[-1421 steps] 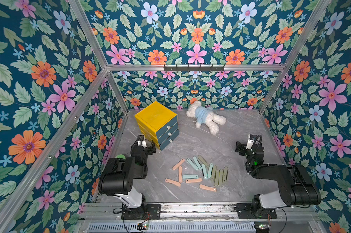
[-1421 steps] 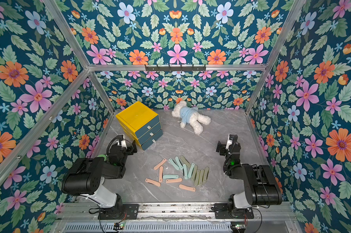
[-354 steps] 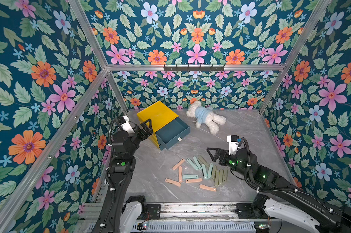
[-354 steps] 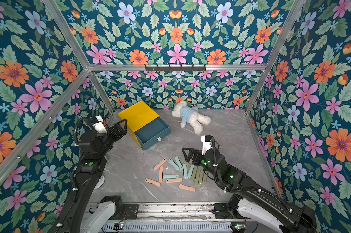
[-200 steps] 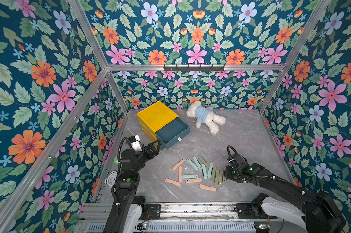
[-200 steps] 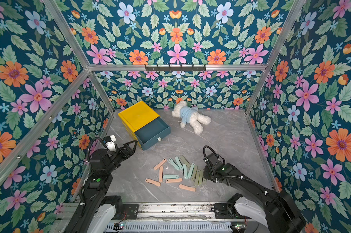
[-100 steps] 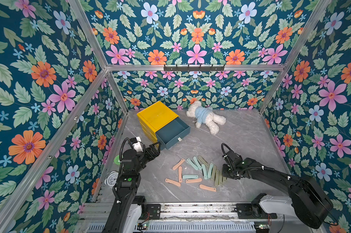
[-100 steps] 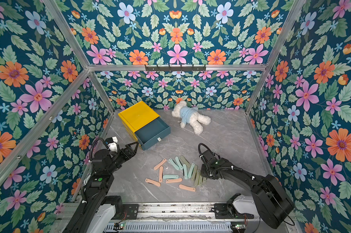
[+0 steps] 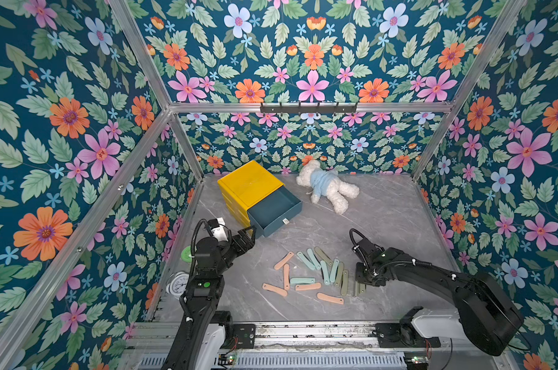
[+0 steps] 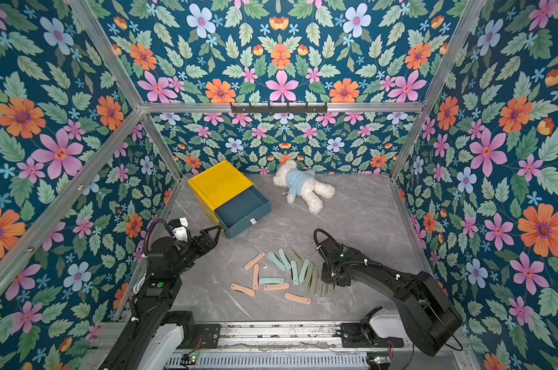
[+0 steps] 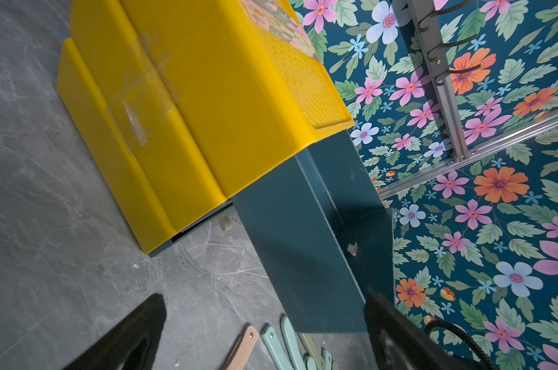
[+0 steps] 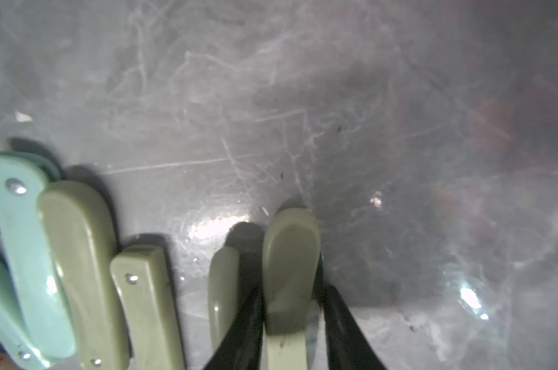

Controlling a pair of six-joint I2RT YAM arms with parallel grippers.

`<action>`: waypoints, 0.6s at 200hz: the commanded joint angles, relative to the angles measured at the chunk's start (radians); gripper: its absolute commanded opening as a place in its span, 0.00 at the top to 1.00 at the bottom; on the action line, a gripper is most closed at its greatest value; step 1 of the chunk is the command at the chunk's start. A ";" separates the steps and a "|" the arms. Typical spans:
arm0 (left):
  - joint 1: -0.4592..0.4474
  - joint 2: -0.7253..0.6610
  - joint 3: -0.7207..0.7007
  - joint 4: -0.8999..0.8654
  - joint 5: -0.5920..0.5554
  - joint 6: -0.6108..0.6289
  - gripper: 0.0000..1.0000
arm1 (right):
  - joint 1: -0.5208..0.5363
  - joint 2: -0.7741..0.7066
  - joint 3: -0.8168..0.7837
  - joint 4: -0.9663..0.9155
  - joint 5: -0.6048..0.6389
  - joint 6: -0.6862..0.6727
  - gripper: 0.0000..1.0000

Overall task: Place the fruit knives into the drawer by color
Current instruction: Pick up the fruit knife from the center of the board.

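Drawer (image 9: 273, 209) open and empty; knives (image 9: 303, 275) lie on worktop (image 9: 383, 224). Right claw (image 12: 290, 298) pinches one olive knife (image 12: 290, 243); left claw (image 9: 247, 237) spread.

Both top views share nearly the same steep look down over the whole tabletop (image 9: 383, 224), with the yellow cabinet (image 9: 250, 184) at its far side. The left wrist camera sits close beside that cabinet, facing its side and open drawer (image 11: 303, 240). The right wrist camera hangs very near an olive knife (image 12: 290, 262), well apart from the cabinet.

A white teddy bear (image 9: 327, 189) (in a blue top) lies on the grey table (image 9: 383, 230).
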 commanded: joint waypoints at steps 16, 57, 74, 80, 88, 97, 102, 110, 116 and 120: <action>-0.001 0.013 0.004 0.042 0.002 -0.006 0.01 | -0.006 0.034 0.005 -0.014 -0.030 0.017 0.54; -0.001 0.015 0.003 0.044 0.003 -0.005 0.00 | -0.041 0.087 0.013 -0.023 -0.055 -0.001 0.60; -0.003 0.021 0.007 0.042 0.003 -0.002 0.01 | -0.043 0.100 0.011 -0.009 -0.062 -0.004 0.65; -0.002 0.024 0.009 0.042 0.008 -0.002 0.01 | -0.042 0.105 0.012 -0.005 -0.065 -0.005 0.67; -0.003 0.027 0.012 0.042 0.012 -0.003 0.00 | -0.042 0.109 0.014 -0.001 -0.067 -0.007 0.70; -0.004 0.030 0.013 0.046 0.017 -0.003 0.01 | -0.042 0.110 0.015 0.005 -0.065 -0.009 0.73; -0.005 0.032 0.013 0.049 0.022 -0.002 0.01 | -0.042 0.110 0.015 0.008 -0.060 -0.010 0.74; -0.009 0.035 0.013 0.055 0.025 -0.001 0.01 | -0.043 0.104 0.015 0.012 -0.052 -0.013 0.78; -0.012 0.038 0.014 0.058 0.028 -0.001 0.01 | -0.042 0.098 0.015 0.017 -0.047 -0.015 0.81; -0.013 0.040 0.016 0.060 0.030 -0.001 0.01 | -0.042 0.091 0.015 0.021 -0.044 -0.016 0.83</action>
